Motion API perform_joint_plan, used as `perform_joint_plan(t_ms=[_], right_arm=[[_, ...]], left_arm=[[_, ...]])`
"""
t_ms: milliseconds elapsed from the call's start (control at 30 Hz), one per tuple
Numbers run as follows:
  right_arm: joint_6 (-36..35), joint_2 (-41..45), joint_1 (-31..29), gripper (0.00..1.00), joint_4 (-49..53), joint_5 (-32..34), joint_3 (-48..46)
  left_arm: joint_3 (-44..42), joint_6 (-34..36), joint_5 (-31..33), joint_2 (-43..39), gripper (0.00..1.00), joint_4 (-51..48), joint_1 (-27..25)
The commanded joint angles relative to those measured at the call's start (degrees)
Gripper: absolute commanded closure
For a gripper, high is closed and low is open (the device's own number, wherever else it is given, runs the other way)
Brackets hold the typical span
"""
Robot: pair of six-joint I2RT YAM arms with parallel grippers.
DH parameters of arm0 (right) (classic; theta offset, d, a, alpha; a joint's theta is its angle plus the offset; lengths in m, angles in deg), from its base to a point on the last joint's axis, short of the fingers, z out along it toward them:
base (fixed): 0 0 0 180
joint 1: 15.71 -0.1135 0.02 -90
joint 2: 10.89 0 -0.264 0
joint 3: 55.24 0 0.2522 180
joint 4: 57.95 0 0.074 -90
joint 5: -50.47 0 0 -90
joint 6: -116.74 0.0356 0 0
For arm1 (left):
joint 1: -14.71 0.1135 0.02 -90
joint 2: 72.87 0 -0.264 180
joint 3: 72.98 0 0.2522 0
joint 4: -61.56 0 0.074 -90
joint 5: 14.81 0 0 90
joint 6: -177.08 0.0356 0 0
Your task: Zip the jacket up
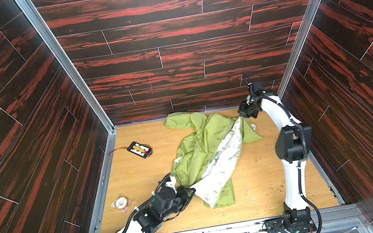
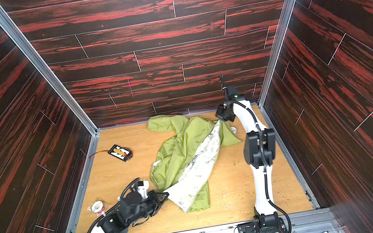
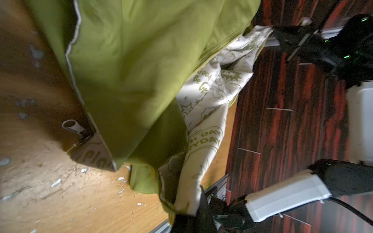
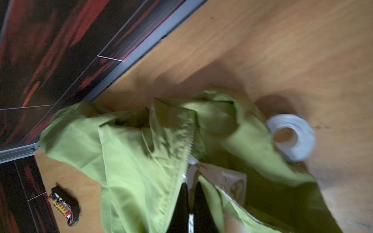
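On the table's (image 1: 146, 219) left lie a bagged tape roll (image 1: 121, 203) and a black battery pack (image 1: 139, 150), well clear. Mid-table the jacket (image 1: 197, 145) is stretched out, lining (image 1: 223, 162) showing. The left gripper (image 1: 190, 190) is clamped on its near hem and the right gripper (image 1: 242, 117) on its far top edge, so an even pull should straighten the zipper edge (image 4: 188, 153). A white roll (image 4: 290, 137) just beside the cloth's right side could snag.

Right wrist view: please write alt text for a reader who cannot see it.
The right pincer is shut on a crumpled green jacket near its zipper, over a wooden table. A white tape roll lies beside it.
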Motion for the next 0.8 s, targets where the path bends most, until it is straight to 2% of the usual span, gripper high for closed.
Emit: perform_joint_plan(t_ms=[0,100,200,267,400,467,533,600,767], right_arm=[[1.97,-10.38,-0.29,1.00,9.57,1.29,12.77],[3.02,-16.53,-0.59,1.00,12.93,-0.89,22.32],[2.84,-17.79,-0.99,0.99,11.25,-4.79,21.56],[1.92,-16.96,-1.61,0.90,9.90,-5.27,19.48],[0.13,-13.46,-2.22,0.73,6.91,-5.90,14.77],[-0.73,-11.56,-2.19,0.65,6.48,-6.16,14.03],[-1.73,-9.85,-2.17,0.58,6.80,-5.84,14.02],[-2.62,-7.79,-2.17,0.54,7.32,-5.26,13.87],[-3.66,-0.98,-2.16,0.49,6.96,-3.40,9.21]], left_arm=[[-1.96,-5.96,5.95,-8.19,1.00,-5.99,0.94],[-3.55,-7.49,7.32,-14.18,1.00,-12.61,2.03],[-4.38,-7.69,7.50,-16.53,0.98,-15.78,2.61],[-3.66,-6.67,7.77,-16.25,0.96,-18.10,2.70],[0.00,-3.65,8.61,-13.14,0.82,-22.15,2.76],[2.77,-1.47,9.70,-11.31,0.63,-24.70,2.79],[5.97,1.20,11.14,-9.64,0.51,-27.74,2.79],[9.98,4.88,13.00,-7.67,0.46,-31.42,2.79],[18.83,15.93,14.11,-1.32,0.46,-35.48,2.81]])
